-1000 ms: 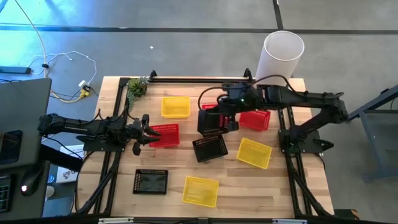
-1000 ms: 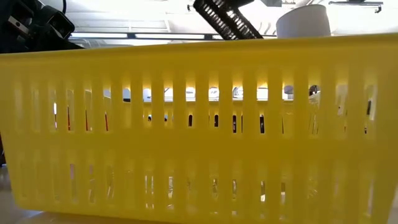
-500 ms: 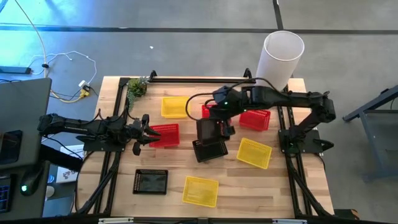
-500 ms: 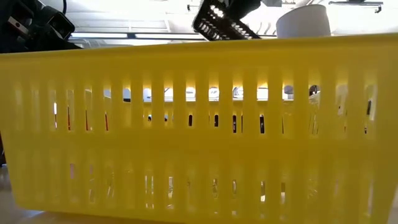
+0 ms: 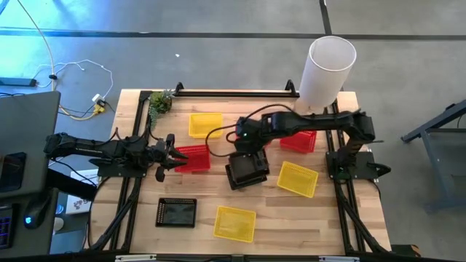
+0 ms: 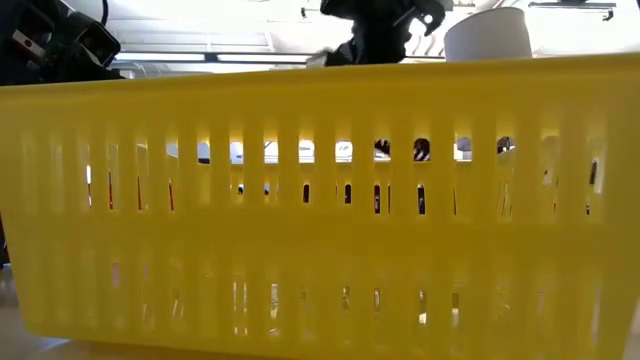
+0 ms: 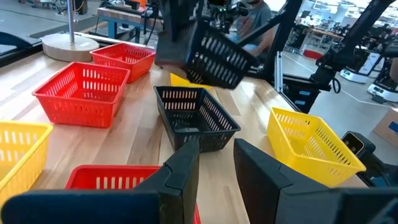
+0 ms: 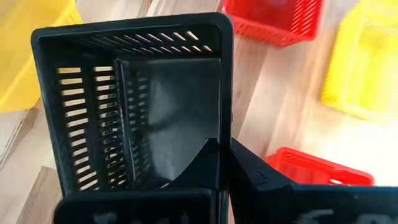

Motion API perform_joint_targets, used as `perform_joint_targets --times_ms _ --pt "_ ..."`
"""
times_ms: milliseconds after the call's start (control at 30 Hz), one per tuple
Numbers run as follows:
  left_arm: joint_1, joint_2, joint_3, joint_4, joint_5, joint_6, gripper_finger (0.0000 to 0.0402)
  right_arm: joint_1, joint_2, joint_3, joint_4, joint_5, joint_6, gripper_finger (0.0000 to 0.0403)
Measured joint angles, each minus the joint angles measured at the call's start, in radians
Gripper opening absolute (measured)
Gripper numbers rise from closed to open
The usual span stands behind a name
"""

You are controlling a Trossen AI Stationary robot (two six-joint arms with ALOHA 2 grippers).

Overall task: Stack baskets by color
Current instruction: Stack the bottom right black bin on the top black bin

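So the right gripper (image 5: 242, 148) was clenched on the rim of a black basket (image 7: 211, 57), holding it tilted in the air right over a second black basket (image 5: 246, 173) that sat on the wooden table (image 5: 357, 218) near the middle. From the left wrist view you could see the held one was still clear of the one below, not nested. A third black basket (image 5: 177, 212) sat by itself toward the front left. The left gripper (image 5: 173, 155) was parked at the left side, above the edge of a red basket (image 5: 194, 158), fingers partly spread, not touching it. Two more red baskets (image 7: 81, 91) were behind the right arm, close together. Yellow ones were scattered: one (image 5: 205, 124) at the back, one (image 5: 298, 178) just right of the black pair, one (image 5: 234, 223) at the front edge, filling the low camera's view. A tall white cylinder (image 5: 328, 69) stood at the back right corner, and a small green plant (image 5: 160, 101) at the back left.
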Motion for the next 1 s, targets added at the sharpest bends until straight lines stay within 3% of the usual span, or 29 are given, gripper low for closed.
perform_joint_targets --times_ms 233,1000 --pt "0.0 0.0 0.0 -0.003 0.0 0.0 0.009 0.002 0.058 0.0 0.003 -0.051 0.004 0.0" --pt "0.0 0.0 0.0 -0.032 0.0 0.0 0.009 -0.008 0.186 0.0 -0.002 -0.054 0.004 0.0"
